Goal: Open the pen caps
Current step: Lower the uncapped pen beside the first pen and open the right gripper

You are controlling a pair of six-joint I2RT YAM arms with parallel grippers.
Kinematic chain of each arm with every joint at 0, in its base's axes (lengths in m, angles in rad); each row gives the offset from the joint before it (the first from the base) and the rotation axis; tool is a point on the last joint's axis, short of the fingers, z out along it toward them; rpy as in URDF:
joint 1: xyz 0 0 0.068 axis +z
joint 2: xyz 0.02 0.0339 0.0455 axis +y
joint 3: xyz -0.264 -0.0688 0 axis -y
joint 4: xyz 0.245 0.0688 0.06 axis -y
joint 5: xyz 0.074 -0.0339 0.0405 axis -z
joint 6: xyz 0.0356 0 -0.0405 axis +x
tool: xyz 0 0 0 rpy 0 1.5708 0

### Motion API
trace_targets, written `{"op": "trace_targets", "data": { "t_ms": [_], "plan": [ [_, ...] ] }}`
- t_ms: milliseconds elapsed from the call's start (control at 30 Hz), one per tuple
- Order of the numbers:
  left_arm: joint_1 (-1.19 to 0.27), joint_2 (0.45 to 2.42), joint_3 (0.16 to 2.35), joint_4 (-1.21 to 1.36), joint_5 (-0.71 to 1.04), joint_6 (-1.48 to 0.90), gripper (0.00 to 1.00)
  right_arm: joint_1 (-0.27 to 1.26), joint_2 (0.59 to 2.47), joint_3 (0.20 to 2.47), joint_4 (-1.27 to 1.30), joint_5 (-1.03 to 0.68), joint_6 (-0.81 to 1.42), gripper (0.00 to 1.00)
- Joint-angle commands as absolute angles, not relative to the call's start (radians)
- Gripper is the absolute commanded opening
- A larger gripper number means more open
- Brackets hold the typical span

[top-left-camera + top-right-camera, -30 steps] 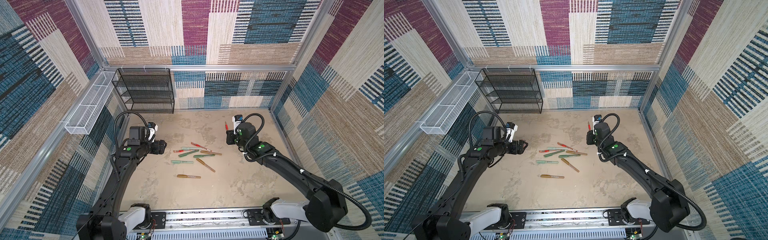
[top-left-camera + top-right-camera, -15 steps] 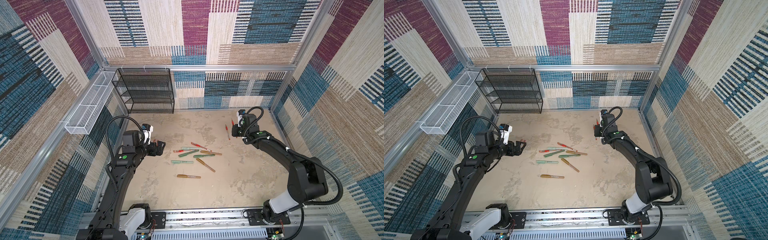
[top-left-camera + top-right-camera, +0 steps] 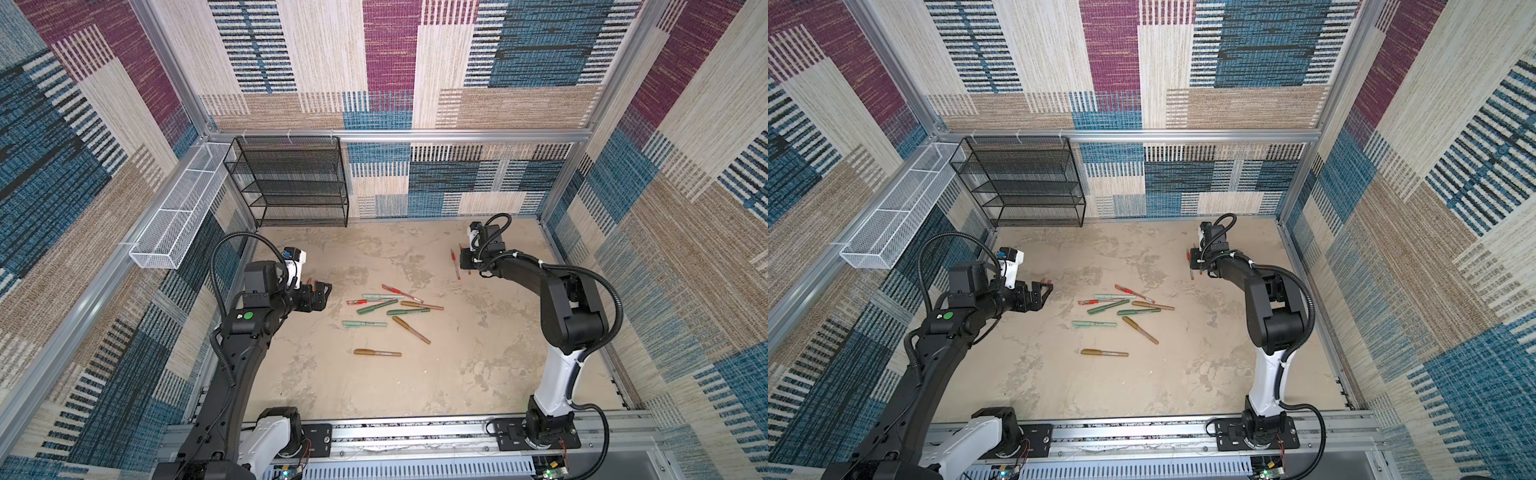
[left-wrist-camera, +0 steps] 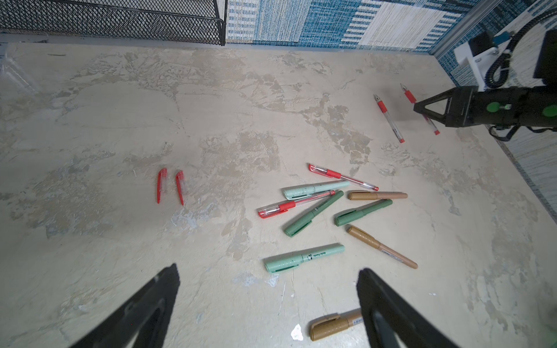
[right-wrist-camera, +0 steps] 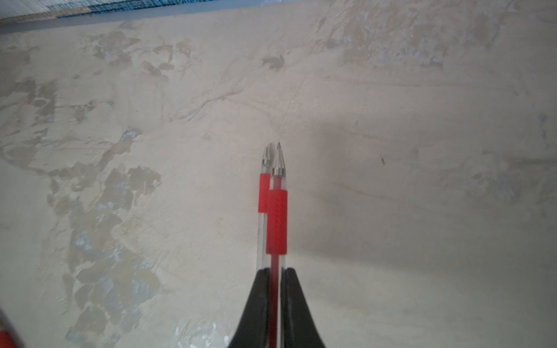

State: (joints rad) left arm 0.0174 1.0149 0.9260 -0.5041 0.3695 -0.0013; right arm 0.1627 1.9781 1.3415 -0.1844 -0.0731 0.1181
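- Room: patchwork woven-fabric walls (image 3: 390, 50) around a mottled beige tabletop (image 3: 478, 374), with one black mesh rack (image 3: 291, 183) and one white wire basket (image 3: 174, 224).
- The left gripper (image 3: 323, 294) gapes wide and empty. The right gripper (image 5: 275, 271) pinches one uncapped red pen (image 5: 276, 223), and a second pen (image 5: 262, 192) lies beside it.
- Nine capped pens (image 4: 313, 211) cluster mid-table: two mint, two dark green, three bronze, two red. Their caps all sit on the ends nearer the left gripper.
- Two loose red plastic caps (image 4: 161, 184) lie parallel before the left gripper, long axes toward the rack.

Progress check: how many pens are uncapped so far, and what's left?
Done: two red caps lie loose, and one bare red pen lies near the right end effector. In hand: that end effector grips a second bare red pen; the left end effector is open and empty. Left: nine capped pens mid-table.
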Motion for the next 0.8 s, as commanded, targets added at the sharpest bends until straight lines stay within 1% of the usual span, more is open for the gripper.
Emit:
{"op": "trace_targets", "data": {
  "t_ms": [0, 100, 233, 333, 567, 600, 733, 767],
  "plan": [
    [0.017, 1.012, 0.935, -0.485, 0.369, -0.015, 0.96, 0.159, 2.021, 1.379, -0.178, -0.085, 0.101, 0.00],
    [0.017, 1.007, 0.921, -0.477, 0.386, -0.017, 0.96, 0.150, 2.055, 1.394, -0.175, -0.074, 0.111, 0.00],
    [0.017, 1.015, 0.928, -0.480, 0.376, -0.016, 0.96, 0.149, 2.078, 1.394, -0.164, -0.101, 0.115, 0.00],
    [0.018, 1.013, 0.923, -0.476, 0.380, -0.008, 0.96, 0.149, 2.083, 1.368, -0.144, -0.077, 0.119, 0.00],
    [0.020, 1.014, 0.919, -0.472, 0.385, -0.014, 0.96, 0.148, 2.085, 1.348, -0.134, -0.082, 0.131, 0.02],
    [0.021, 1.016, 0.923, -0.479, 0.386, -0.015, 0.96, 0.147, 2.081, 1.345, -0.133, -0.080, 0.134, 0.03],
    [0.020, 1.014, 0.930, -0.479, 0.380, -0.018, 0.96, 0.149, 2.070, 1.344, -0.127, -0.087, 0.131, 0.12],
    [0.020, 1.012, 0.925, -0.475, 0.383, -0.018, 0.96, 0.148, 2.072, 1.347, -0.129, -0.084, 0.128, 0.13]
  ]
}}
